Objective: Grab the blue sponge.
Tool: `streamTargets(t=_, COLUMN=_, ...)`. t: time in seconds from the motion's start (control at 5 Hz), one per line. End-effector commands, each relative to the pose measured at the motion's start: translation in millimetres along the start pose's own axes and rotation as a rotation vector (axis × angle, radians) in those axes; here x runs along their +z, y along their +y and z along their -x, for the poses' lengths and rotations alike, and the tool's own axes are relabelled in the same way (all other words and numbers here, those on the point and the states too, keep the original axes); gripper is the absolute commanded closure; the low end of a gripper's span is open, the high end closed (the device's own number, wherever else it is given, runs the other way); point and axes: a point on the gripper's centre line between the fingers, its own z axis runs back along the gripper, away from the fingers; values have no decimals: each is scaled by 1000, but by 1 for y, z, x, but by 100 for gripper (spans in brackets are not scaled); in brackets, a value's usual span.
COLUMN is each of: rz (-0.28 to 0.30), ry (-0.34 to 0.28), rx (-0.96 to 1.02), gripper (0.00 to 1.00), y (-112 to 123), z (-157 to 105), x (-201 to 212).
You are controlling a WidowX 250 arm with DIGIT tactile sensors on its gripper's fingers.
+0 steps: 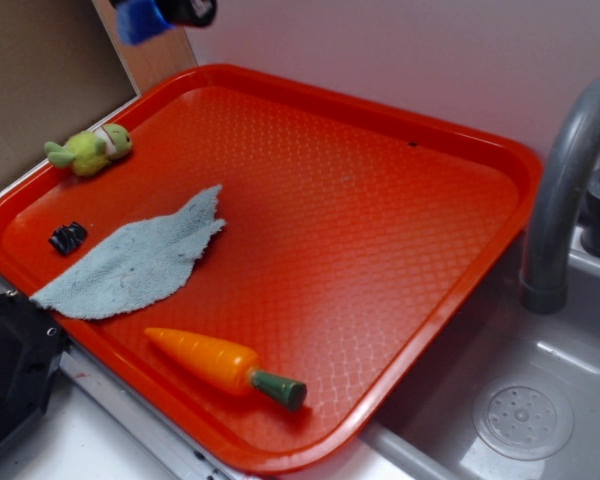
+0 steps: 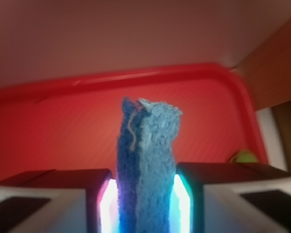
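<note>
Pincer (image 2: 145, 194) seemingly around blue sponge (image 2: 148, 160)

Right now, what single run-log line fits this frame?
gripper: shut on blue sponge | sponge: lifted above red tray | on tray: cloth, carrot, green plush toy

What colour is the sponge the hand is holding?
Bright blue. The sponge shows best in the wrist view, clamped in the hand.

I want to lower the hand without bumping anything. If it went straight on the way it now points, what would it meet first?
Probably bare red tray. The hand is shut on the blue sponge, and tray surface shows beyond the sponge. The green plush toy lies well off to the side. Depth is unclear.
</note>
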Motion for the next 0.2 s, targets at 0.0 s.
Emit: streamTargets(t=0.0, rz=186, ry=8, rx=-165, gripper=100, y=6, z=4, x=50)
